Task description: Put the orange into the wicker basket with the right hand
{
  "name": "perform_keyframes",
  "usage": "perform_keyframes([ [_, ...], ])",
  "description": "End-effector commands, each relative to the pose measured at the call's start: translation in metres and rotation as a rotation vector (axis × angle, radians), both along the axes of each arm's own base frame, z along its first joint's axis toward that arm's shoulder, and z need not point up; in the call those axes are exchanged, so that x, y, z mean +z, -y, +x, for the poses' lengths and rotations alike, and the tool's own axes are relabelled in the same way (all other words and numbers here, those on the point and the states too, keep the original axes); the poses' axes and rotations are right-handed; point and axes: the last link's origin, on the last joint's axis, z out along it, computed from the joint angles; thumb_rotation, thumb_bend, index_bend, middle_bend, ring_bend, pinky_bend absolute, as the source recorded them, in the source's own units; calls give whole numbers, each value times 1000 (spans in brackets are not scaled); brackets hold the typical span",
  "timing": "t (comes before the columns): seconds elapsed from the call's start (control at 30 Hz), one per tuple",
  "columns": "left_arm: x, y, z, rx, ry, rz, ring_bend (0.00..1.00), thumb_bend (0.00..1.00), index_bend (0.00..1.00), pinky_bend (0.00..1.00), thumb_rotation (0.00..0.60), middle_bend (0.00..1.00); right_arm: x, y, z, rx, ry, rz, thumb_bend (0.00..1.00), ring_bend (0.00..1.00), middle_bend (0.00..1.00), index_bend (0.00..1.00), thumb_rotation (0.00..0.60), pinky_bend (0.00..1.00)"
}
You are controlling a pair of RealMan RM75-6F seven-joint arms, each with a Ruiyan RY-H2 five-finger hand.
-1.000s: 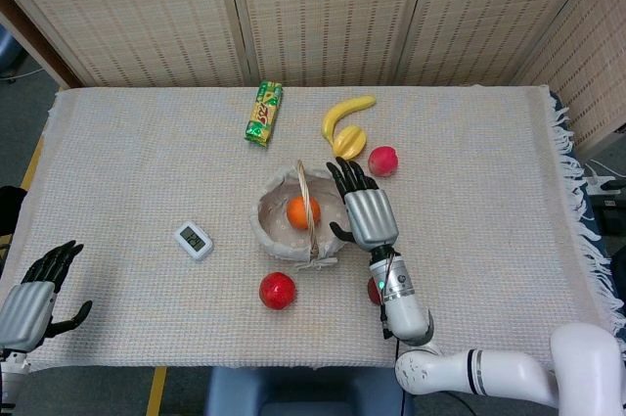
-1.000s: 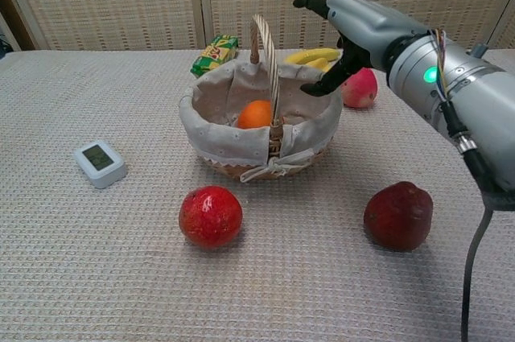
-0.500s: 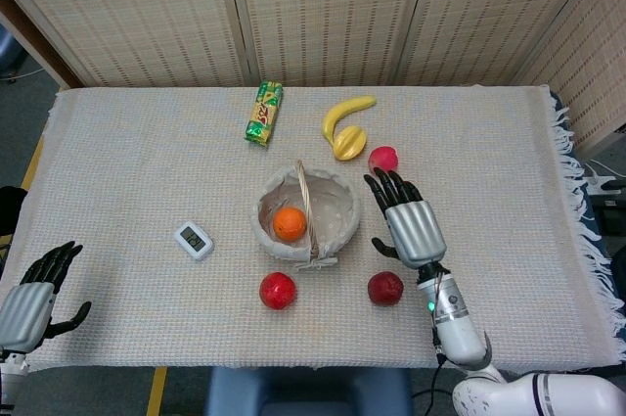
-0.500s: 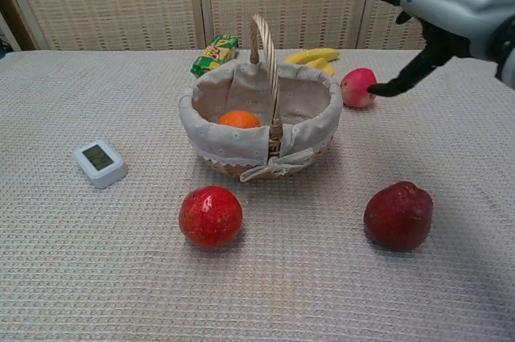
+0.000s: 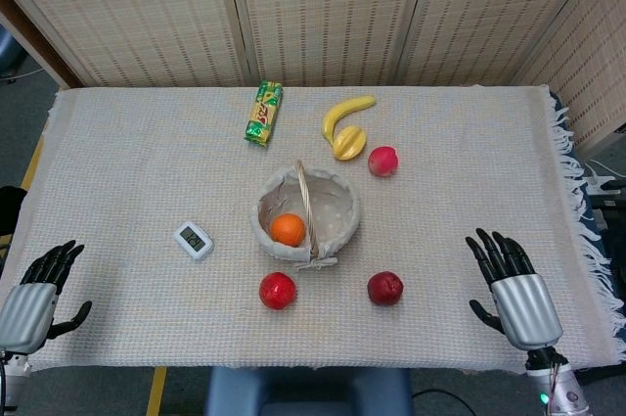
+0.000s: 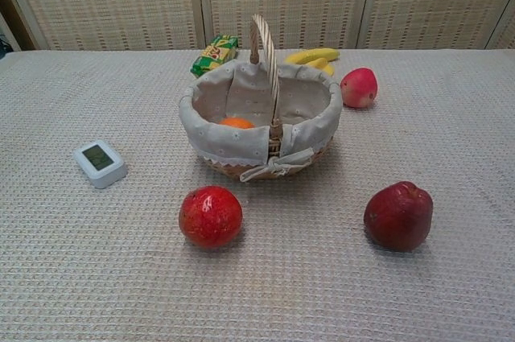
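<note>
The orange (image 5: 288, 229) lies inside the cloth-lined wicker basket (image 5: 337, 203) at the table's middle; the chest view shows only the top of the orange (image 6: 236, 122) over the rim of the basket (image 6: 310, 121). My right hand (image 5: 514, 282) hovers near the table's front right corner, fingers spread, holding nothing, far from the basket. My left hand (image 5: 37, 289) hangs off the front left corner, open and empty. Neither hand shows in the chest view.
Two red fruits (image 5: 277, 290) (image 5: 385, 288) lie in front of the basket. A white timer (image 5: 194, 240) sits to its left. Behind it are a banana (image 5: 344, 114), a yellow fruit (image 5: 348, 142), a pink apple (image 5: 382, 161) and a green snack pack (image 5: 263, 113).
My right hand has drawn back from beside the basket to the table's front right corner and left the chest view. The orange has settled lower in the basket.
</note>
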Motion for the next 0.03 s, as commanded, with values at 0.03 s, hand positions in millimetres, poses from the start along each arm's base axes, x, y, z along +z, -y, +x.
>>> perform_keyframes([
  [0.03,0,0,1,-6,4,2,0,329,0,102,600,0,3,-16,-28,-41,-2,-8,99,0,0,0,600,112],
])
